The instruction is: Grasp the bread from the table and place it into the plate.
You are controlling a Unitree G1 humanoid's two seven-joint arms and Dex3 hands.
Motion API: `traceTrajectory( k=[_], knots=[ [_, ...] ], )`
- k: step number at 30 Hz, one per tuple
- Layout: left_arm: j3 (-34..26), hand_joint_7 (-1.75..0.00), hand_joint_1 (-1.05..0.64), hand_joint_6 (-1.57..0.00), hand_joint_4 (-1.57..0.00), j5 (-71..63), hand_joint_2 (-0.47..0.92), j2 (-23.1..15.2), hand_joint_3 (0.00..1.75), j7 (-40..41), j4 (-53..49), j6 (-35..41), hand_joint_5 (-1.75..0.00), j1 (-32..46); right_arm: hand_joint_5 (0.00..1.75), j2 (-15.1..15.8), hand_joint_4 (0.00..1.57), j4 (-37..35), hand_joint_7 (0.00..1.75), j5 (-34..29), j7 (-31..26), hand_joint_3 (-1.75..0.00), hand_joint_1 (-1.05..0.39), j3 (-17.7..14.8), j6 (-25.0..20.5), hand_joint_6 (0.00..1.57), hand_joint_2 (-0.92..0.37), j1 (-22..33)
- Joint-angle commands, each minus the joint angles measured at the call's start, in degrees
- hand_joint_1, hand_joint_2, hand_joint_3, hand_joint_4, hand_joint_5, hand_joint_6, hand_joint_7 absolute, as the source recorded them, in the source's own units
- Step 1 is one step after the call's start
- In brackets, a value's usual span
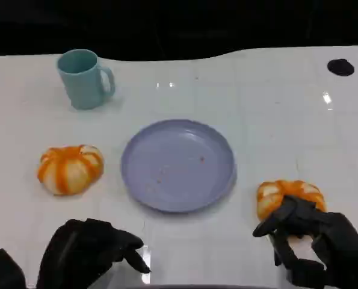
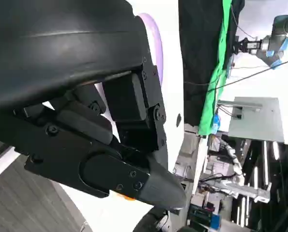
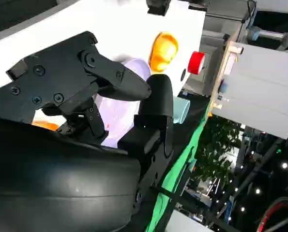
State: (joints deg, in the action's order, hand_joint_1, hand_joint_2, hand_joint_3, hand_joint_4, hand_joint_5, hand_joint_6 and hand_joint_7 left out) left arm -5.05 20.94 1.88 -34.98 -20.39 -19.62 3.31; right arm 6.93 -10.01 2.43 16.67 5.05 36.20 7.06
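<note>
White bench (image 1: 257, 102). Lavender plate (image 1: 177, 164) at centre, bare of bread. One orange-striped bread (image 1: 69, 168) left of plate, apart from it and untouched. Second bread (image 1: 289, 196) right of plate, near the front edge. Right hand (image 1: 314, 241) above the near side of that second bread; touching or gripping it or not, cannot tell. Left hand (image 1: 88, 250) low at front left, fingers curled in, holding nothing. Teal mug (image 1: 84, 78) far left, upright.
</note>
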Motion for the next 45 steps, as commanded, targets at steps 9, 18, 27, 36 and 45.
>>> traceTrajectory(
  k=[9,18,27,36,45],
  knots=[
    [-0.44,-0.01,-0.96,-1.56,-1.21,0.36,0.87,-0.63,0.0,-0.09,0.06,-0.34,-0.93,0.04,1.75,0.45,0.81,0.68,1.28,0.83,0.26,-0.88,-0.27,-0.55,-0.37,0.74,-0.63,-0.02],
    [-0.31,-0.01,-0.96,-1.56,-1.22,0.11,0.87,-0.72,0.0,0.23,0.63,-0.03,-0.92,0.22,1.75,0.48,0.82,1.15,1.28,-0.12,-0.26,-0.88,-0.27,-0.65,-0.47,0.74,-0.64,0.12],
    [-0.23,0.0,-0.97,-1.57,-1.22,-0.02,0.87,-0.76,0.0,0.43,1.02,0.27,-0.92,0.37,1.75,0.09,0.77,0.85,1.25,1.36,0.2,-0.87,-0.27,-0.78,-0.16,0.73,-0.64,-0.08],
    [-0.35,0.0,-0.97,-1.56,-1.21,-0.05,0.88,-0.82,0.0,0.31,0.76,-0.04,-0.93,0.21,1.4,1.12,0.59,0.14,0.9,-1.13,-1.14,-0.43,-0.33,-2.01,1.01,0.66,-0.83,-2.22],
    [-0.47,0.0,-0.97,-1.56,-1.21,0.52,0.87,-0.78,0.0,-0.28,0.34,0.21,-0.93,0.01,0.69,7.29,0.51,3.94,0.37,-14.79,-5.11,-0.19,-0.47,-3.64,-2.42,0.55,-0.92,-4.76]
  ],
)
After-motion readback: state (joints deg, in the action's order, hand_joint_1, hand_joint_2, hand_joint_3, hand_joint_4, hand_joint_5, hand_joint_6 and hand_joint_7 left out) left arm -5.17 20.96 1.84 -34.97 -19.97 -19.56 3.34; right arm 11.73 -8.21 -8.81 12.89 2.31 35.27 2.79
